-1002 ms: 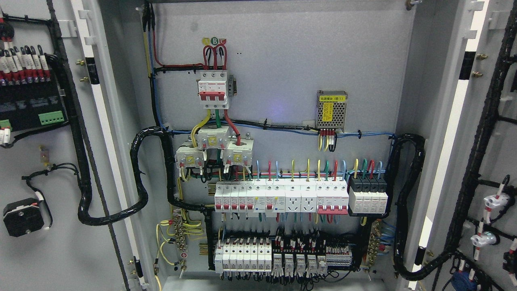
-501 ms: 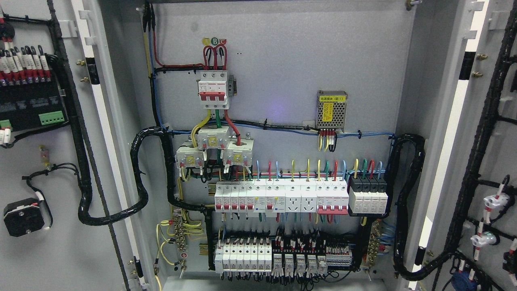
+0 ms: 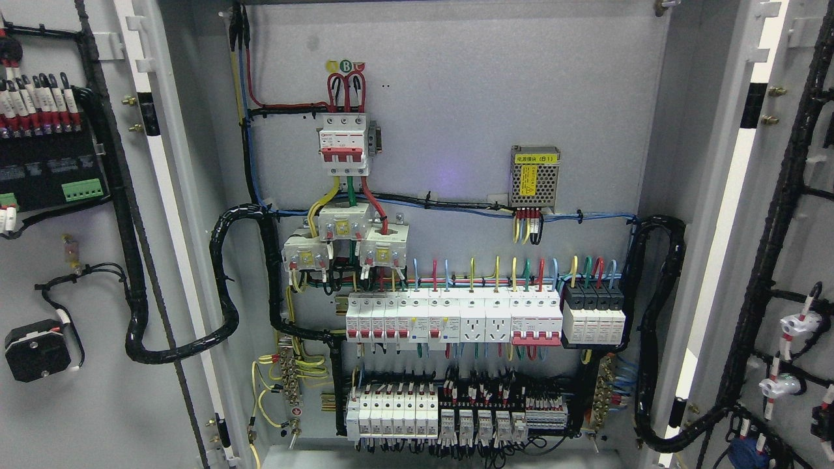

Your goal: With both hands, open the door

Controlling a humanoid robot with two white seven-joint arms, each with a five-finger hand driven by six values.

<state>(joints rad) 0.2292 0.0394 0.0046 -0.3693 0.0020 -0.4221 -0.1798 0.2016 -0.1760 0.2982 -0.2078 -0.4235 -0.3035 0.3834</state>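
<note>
Here both cabinet doors are standing swung wide open, the left door (image 3: 71, 260) and the right door (image 3: 782, 247) each running off the picture's edge so that only their inner faces and black cable harnesses are showing. Neither robot hand is appearing anywhere, so their fingers' state is impossible to tell. Between the doors the back panel (image 3: 456, 98) is showing a white three-pole breaker (image 3: 344, 144) with a red switch, a small power supply (image 3: 535, 176) with a label too small to read, and a bottom row of terminal blocks (image 3: 456, 417) fully in view.
</note>
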